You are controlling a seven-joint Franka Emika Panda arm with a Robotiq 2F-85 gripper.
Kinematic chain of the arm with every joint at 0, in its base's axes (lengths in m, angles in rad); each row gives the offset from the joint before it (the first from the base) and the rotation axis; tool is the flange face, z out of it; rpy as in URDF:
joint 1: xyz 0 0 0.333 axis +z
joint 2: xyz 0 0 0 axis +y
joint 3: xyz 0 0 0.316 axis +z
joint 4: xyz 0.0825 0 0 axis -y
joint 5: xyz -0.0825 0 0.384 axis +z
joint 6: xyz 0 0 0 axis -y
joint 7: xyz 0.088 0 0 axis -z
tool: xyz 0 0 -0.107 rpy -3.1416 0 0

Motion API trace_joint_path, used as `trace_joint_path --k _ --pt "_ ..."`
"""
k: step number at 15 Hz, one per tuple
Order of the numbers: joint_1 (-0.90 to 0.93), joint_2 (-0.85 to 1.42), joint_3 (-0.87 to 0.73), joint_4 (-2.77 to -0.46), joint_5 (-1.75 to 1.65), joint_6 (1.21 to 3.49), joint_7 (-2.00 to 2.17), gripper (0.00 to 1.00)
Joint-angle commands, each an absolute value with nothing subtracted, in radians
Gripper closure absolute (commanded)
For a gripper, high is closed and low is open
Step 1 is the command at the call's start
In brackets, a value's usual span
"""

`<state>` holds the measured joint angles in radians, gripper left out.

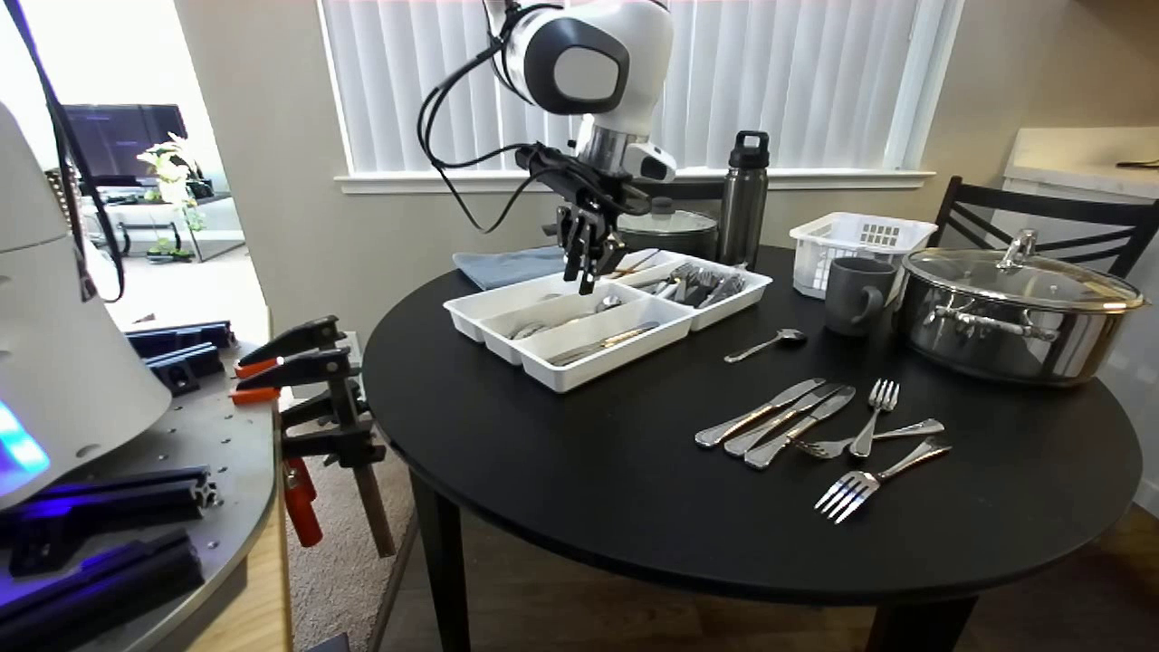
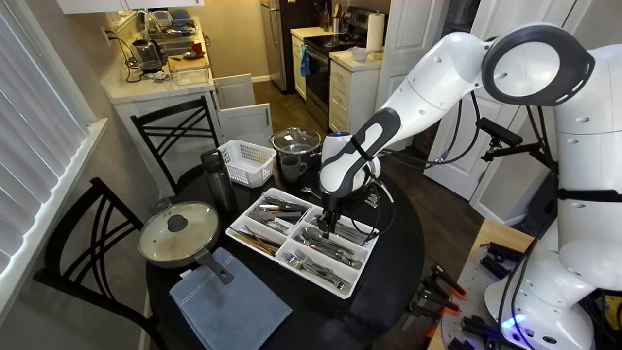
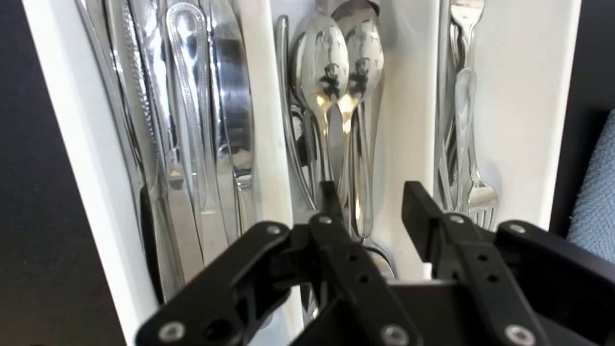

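While the gripper hangs over the white tray on the table, jaws apart, the spoons lie below it in the mid compt., btwn knives along one tray edge & forks along the opp. edge; blue cloth sits just beside the fork-side edge.

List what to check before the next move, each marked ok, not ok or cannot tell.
1. Gripper open, nothing visibly gripped: ok.
2. Spoons in the compartment between knives and forks: ok.
3. Tray flat on the table: ok.
4. Gripper's clearance above the spoons: cannot tell.
5. All cutlery in the tray: not ok; in an exterior view, three loose knives, three loose forks and one loose spoon lie on the table.
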<state>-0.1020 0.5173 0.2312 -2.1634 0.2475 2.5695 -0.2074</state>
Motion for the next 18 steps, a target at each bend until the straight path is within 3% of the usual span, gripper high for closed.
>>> trace_joint_path --k 1,5,6,12,18 --pt "-0.092 0.484 0.210 -2.181 0.244 2.565 -0.230 0.30" --pt "-0.089 0.475 0.177 -2.178 0.221 2.634 -0.230 0.04" --pt "-0.090 0.477 0.166 -2.174 0.211 2.661 -0.228 0.01" --pt "-0.100 0.605 0.093 -2.117 0.062 2.957 -0.251 0.00" --pt "-0.112 0.777 0.060 -1.980 0.018 3.005 -0.203 0.00"
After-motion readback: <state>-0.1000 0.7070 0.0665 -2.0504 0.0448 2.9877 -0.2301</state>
